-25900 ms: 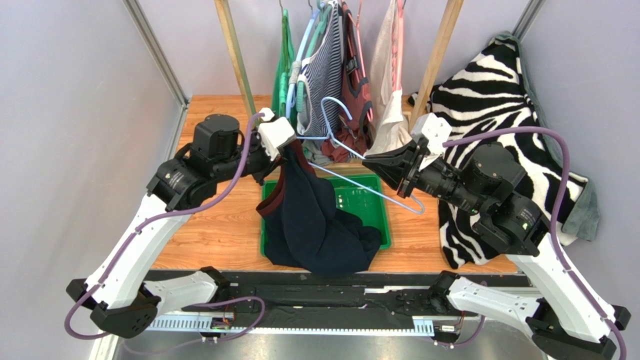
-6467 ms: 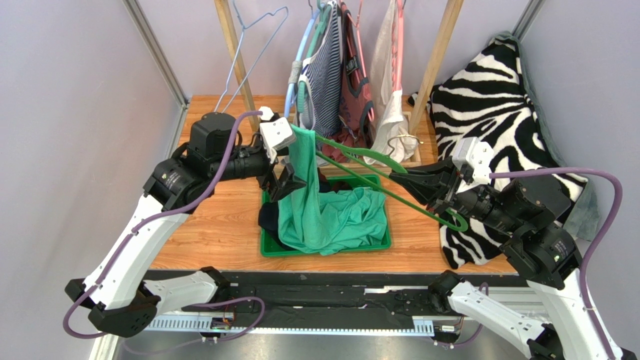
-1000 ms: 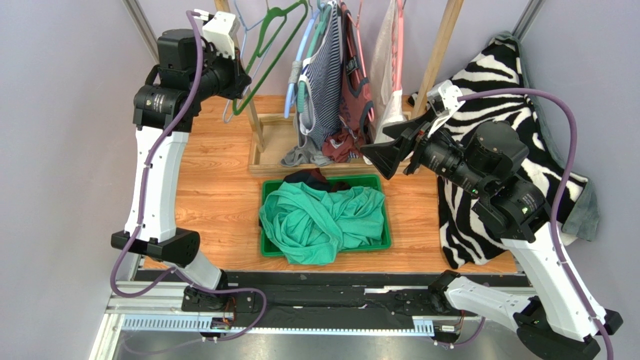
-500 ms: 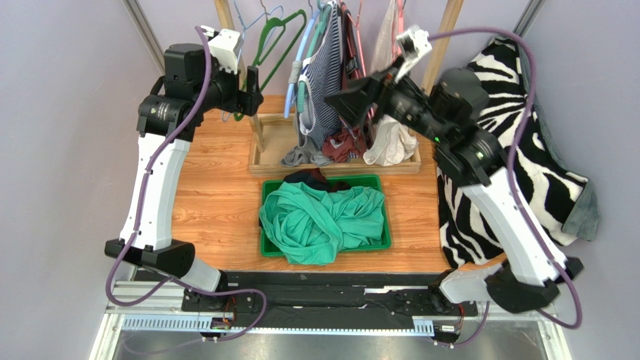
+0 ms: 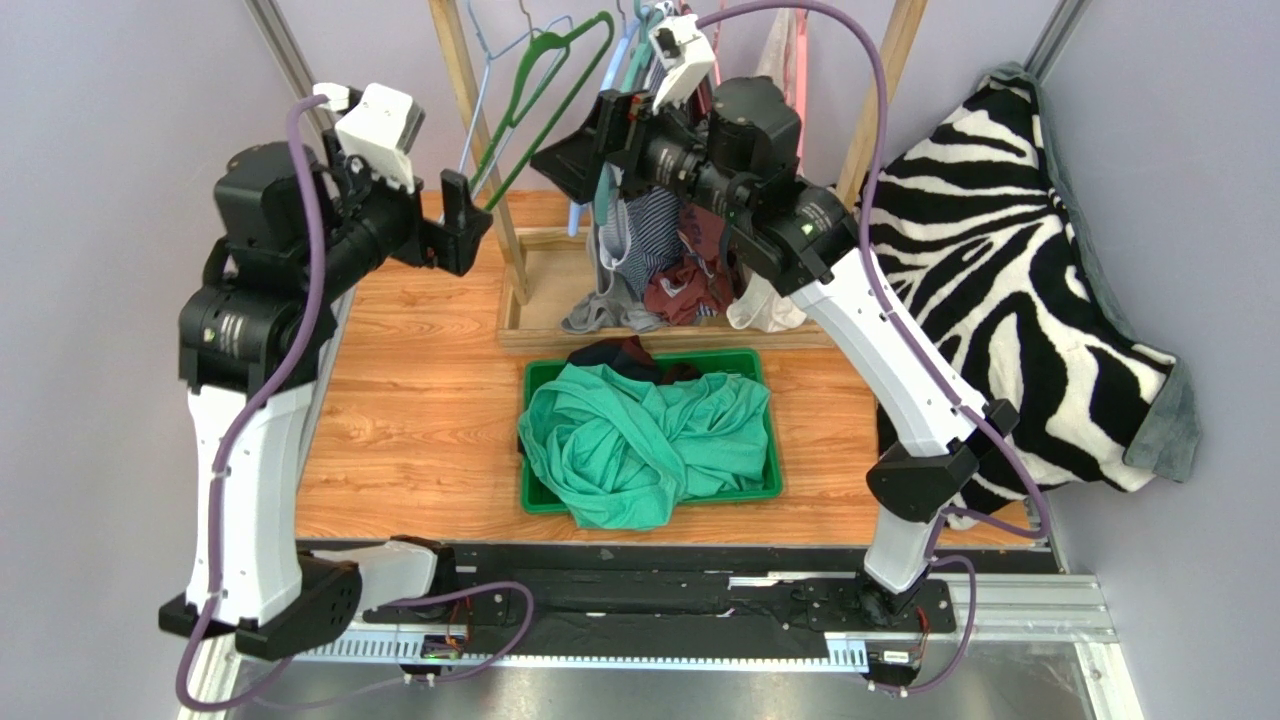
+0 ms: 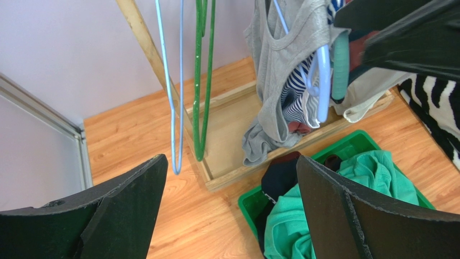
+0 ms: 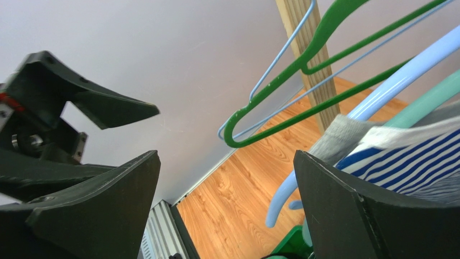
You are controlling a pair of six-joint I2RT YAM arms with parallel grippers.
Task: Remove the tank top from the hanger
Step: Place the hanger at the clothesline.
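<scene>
Left gripper [image 5: 463, 228] first: its jaws stand wide apart with nothing between them. It is in the upper left of the top view, beside the rack's left wooden post [image 5: 469, 105]. Through the gap in its own wrist view hang two bare hangers side by side, a green hanger [image 6: 201, 81] and a thin blue wire hanger [image 6: 175, 86]. The right gripper [image 5: 589, 147] is spread just as wide and grips nothing. It sits at top centre of the top view, close beside the striped tank top [image 6: 296, 102], which hangs on a teal hanger [image 7: 389, 87] among the other clothes on the rack. A green tank top [image 5: 646, 443] lies crumpled in the green bin [image 5: 736, 360] at the middle of the frame — off any hanger, on top of a dark garment [image 5: 609, 356]. A zebra-print blanket [image 5: 1022, 270] fills the right side.
</scene>
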